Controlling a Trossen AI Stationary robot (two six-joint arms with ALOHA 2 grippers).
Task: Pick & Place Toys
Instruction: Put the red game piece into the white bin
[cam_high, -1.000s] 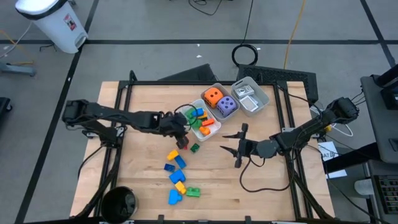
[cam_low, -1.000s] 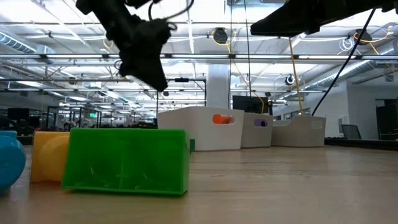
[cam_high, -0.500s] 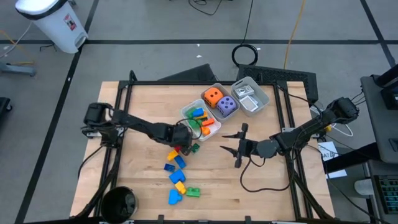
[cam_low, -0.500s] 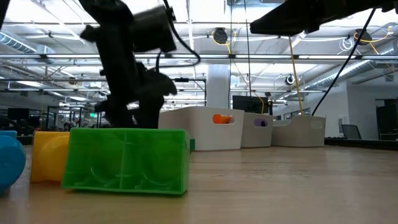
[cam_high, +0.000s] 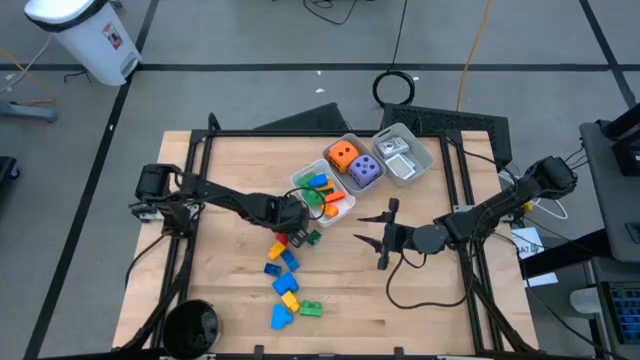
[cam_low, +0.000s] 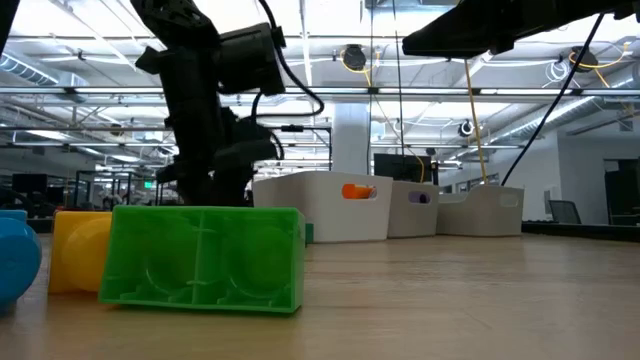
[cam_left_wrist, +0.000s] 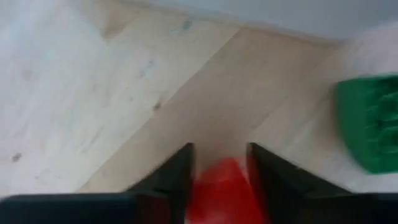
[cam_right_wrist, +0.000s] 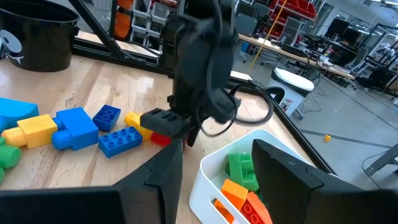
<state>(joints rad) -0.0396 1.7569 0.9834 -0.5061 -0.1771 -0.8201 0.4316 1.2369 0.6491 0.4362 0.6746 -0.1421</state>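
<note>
Here the left gripper jaws pinch a red brick on the table; its long axis is hidden.

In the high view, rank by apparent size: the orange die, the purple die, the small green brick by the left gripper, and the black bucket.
1. Black bucket, clearly largest.
2. Orange die and purple die: they look alike, no ranking.
3. Green brick, smallest, beside the left gripper.

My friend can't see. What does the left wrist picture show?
Two dark fingers of the left pincer sit either side of a red brick on a pale wooden table. A green brick lies nearby.
</note>
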